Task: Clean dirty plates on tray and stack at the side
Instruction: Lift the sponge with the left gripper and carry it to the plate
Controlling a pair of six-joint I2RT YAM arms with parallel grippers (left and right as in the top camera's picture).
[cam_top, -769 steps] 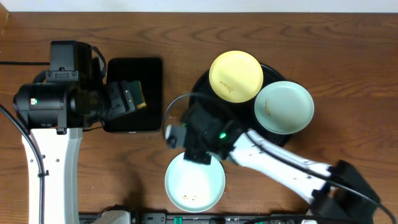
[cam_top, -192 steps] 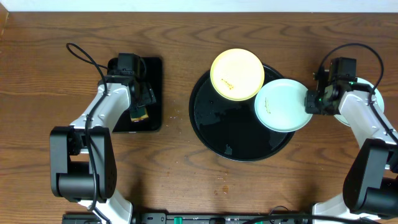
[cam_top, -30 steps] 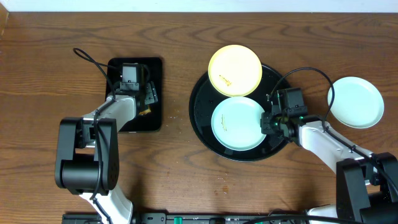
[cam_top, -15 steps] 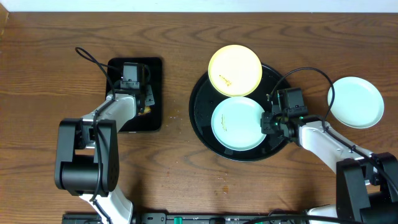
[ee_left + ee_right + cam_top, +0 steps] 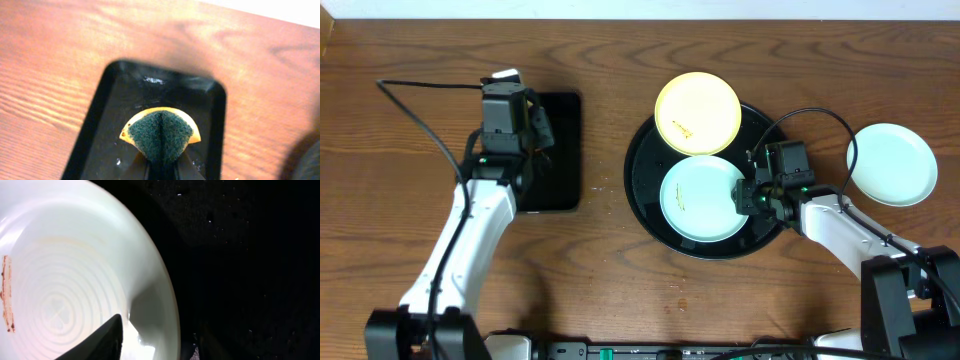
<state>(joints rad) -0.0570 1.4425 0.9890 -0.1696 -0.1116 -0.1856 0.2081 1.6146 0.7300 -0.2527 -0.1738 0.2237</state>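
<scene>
A mint-green plate (image 5: 703, 197) with a brown smudge (image 5: 5, 294) lies in the round black tray (image 5: 645, 180). My right gripper (image 5: 748, 195) (image 5: 157, 336) stands open astride its right rim, one finger (image 5: 100, 339) over the inside. The pale yellow plate (image 5: 698, 113) rests on the tray's far rim. A second mint-green plate (image 5: 891, 163) lies on the table to the right of the tray. My left gripper (image 5: 532, 132) (image 5: 161, 166) is shut on a folded green-and-yellow sponge (image 5: 160, 134), held above the rectangular tray.
The small rectangular black tray (image 5: 560, 160) (image 5: 120, 100) lies left of the round tray on the wooden table. A black cable (image 5: 420, 88) trails left from the left arm. The round tray's glossy floor (image 5: 240, 255) fills the right wrist view's right side.
The left gripper closed on the sponge in the rectangular tray, and the arm has lifted it up. The right jaws have parted from the plate's rim. Both mint-green plates have moved.
</scene>
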